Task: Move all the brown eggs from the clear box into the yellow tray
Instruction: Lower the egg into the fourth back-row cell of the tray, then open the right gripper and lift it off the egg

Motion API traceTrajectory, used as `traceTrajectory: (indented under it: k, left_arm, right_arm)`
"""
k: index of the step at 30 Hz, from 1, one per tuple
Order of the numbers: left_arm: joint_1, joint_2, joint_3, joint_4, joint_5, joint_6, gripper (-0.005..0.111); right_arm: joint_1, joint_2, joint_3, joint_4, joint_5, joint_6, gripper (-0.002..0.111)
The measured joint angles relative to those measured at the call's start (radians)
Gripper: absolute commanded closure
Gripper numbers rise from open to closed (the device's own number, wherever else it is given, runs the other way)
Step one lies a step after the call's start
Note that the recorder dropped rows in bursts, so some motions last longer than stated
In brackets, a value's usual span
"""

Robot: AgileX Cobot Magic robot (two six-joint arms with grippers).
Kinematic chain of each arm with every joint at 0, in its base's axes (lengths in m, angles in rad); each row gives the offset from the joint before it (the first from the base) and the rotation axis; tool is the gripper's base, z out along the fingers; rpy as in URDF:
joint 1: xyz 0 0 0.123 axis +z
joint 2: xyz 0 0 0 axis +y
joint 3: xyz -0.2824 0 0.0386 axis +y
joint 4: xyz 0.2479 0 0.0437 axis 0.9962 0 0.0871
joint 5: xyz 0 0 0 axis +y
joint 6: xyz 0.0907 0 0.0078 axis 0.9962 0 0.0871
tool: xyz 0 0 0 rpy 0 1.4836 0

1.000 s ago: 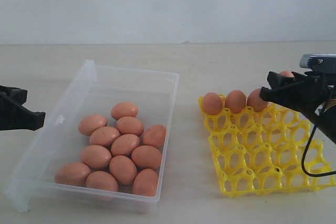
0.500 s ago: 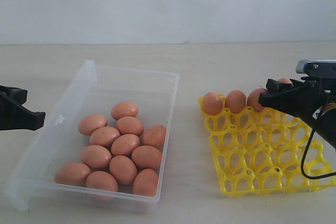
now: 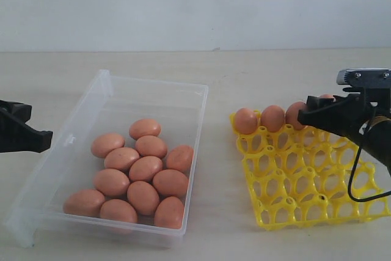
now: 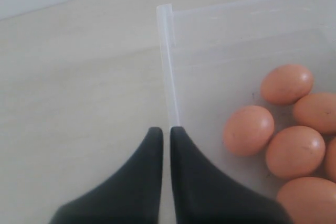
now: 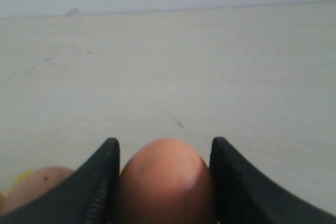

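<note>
**Status: right claw (image 5: 165, 141) pinching the held egg (image 5: 165, 182) over the tray (image 3: 264, 219), left claw (image 4: 166, 130) pressed together by the box (image 3: 153, 90)**

The right claw is gripping the held egg from both sides. The fingers are lying against its flanks and the egg is filling the whole gap between them. The right claw is hanging over the far right part of the tray, with its tips pointing toward the box. In the exterior view only the top of the held egg is showing above the claw, so I cannot tell whether it is touching a tray cell.

Three seated eggs (image 3: 272, 118) are sitting side by side in the tray's far row, just ahead of the right claw's tips. The nearest one is overlapping the tips in the exterior view and peeking in beside one finger in the right wrist view. A black cable (image 3: 354, 181) is looping down below the right claw, across the tray.

The left claw's fingers are pressing together with only a hairline between them. Its tips are hanging above and just outside the box's long side wall, pointing into the box. Twelve loose eggs (image 3: 145, 169) are lying bunched in the box, beyond that wall, ahead of the left claw and well apart from the right claw.

The box and tray are resting apart on the desk (image 3: 220, 169), both lying between the two claws.
</note>
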Motion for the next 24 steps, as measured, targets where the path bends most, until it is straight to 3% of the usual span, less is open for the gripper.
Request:
traceTrajectory:
  k: [2, 16, 20, 24]
  left_arm:
    - [0.000, 0.000, 0.000, 0.000, 0.000, 0.000, 0.103]
    - [0.000, 0.000, 0.000, 0.000, 0.000, 0.002, 0.103]
    - [0.000, 0.000, 0.000, 0.000, 0.000, 0.002, 0.103]
    - [0.000, 0.000, 0.000, 0.000, 0.000, 0.002, 0.103]
  right_arm:
    - [0.000, 0.000, 0.000, -0.001, 0.001, 0.000, 0.044]
    - [0.000, -0.144, 0.000, -0.059, 0.084, 0.000, 0.046]
    - [0.000, -0.259, 0.000, -0.156, 0.179, 0.019, 0.056]
    - [0.000, -0.365, 0.000, -0.417, 0.197, 0.176, 0.078]
